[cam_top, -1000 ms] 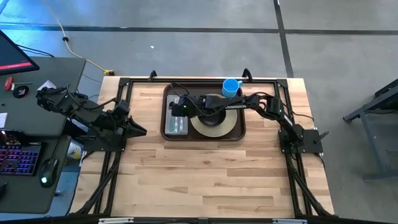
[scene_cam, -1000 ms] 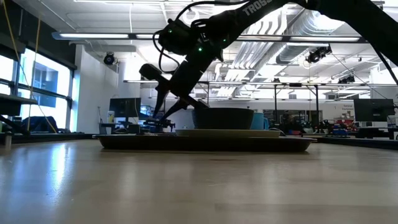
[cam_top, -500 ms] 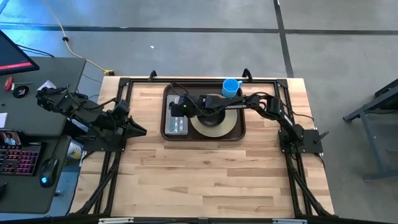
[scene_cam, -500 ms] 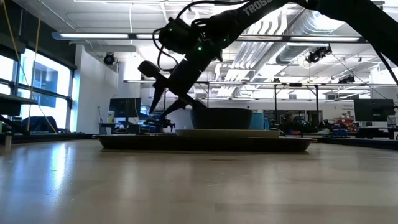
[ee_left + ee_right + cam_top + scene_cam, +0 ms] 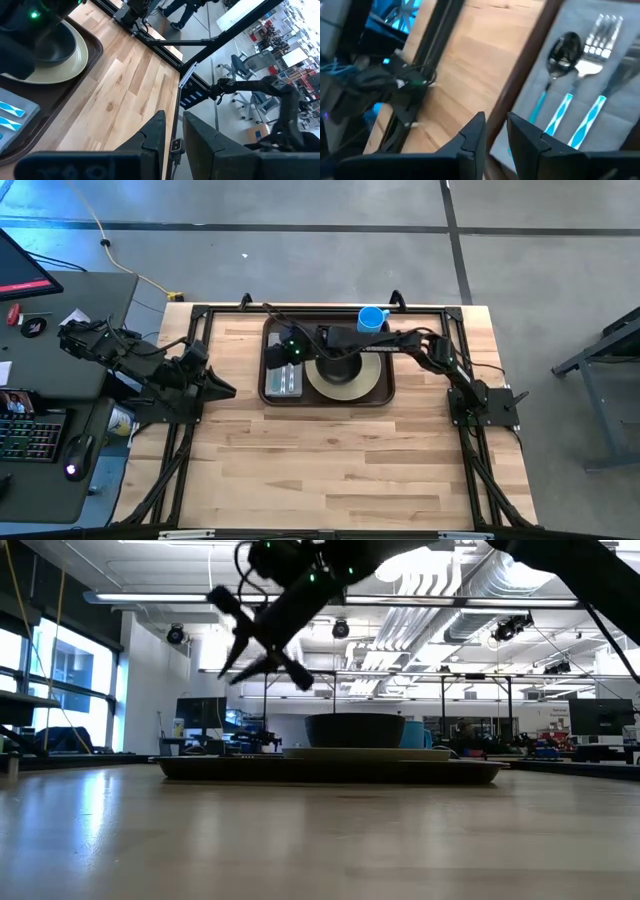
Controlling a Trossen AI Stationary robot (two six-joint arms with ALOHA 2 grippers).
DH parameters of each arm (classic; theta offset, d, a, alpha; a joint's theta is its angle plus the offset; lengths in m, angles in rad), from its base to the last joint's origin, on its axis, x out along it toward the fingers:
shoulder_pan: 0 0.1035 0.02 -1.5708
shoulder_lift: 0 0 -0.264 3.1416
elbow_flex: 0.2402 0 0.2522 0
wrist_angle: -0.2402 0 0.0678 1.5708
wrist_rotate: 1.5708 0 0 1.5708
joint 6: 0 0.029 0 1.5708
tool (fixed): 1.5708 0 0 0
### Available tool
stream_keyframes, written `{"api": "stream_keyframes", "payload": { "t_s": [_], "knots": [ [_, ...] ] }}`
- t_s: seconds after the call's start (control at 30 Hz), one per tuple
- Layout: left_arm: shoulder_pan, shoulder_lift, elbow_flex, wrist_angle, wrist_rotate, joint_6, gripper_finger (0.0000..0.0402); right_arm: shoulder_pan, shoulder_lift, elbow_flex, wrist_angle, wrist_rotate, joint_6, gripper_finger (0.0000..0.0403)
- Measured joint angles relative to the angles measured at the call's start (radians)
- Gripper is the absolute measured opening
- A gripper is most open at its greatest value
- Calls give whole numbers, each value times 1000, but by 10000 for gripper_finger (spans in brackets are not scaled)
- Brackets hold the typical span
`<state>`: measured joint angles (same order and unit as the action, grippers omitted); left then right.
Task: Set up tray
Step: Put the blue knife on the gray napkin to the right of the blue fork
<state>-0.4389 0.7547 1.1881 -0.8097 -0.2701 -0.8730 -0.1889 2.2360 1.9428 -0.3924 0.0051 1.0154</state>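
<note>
My work surface (image 5: 330, 450) is pale wooden planks edged by a black frame. Directly on it, toward the far side, lies the dark brown tray (image 5: 328, 398); a blue cup (image 5: 371, 319) stands in the tray's far right corner.

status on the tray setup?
Right gripper empty, raised above tray. Left gripper parked at table's left edge. Cutlery on napkin. Nothing in the way.

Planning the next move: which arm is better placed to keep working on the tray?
Right. Its end effector hovers over the tray, above the napkin; the left end effector waits off the tray, near the table's left edge.
</note>
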Motion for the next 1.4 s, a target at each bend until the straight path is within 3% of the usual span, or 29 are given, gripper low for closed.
{"api": "stream_keyframes", "payload": {
  "t_s": [0.13,0.23,0.37,0.47,0.53,0.6,0.8,0.9,1.17,1.4],
  "knots": [
    [0,0,6,0,-28,12,101,10,-4,132,-179,2,-102,66],
    [0,0,29,17,-79,67,101,25,-23,252,-389,63,-191,63],
    [1,1,53,21,-253,106,101,56,-86,396,-665,204,-265,59],
    [30,15,56,13,-371,110,101,81,-186,380,-732,283,-284,56],
    [87,43,56,3,-374,110,101,98,-270,330,-736,311,-284,53],
    [160,83,57,-1,-318,110,101,115,-351,278,-738,336,-286,50],
    [389,239,56,39,6,151,101,153,-573,106,-732,381,-306,38],
    [493,317,56,79,120,184,101,167,-673,9,-722,380,-321,33],
    [740,567,56,44,282,109,101,215,-912,-306,-668,370,-290,23],
    [847,757,56,60,287,63,101,266,-1091,-606,-507,361,-160,25]
  ]
}}
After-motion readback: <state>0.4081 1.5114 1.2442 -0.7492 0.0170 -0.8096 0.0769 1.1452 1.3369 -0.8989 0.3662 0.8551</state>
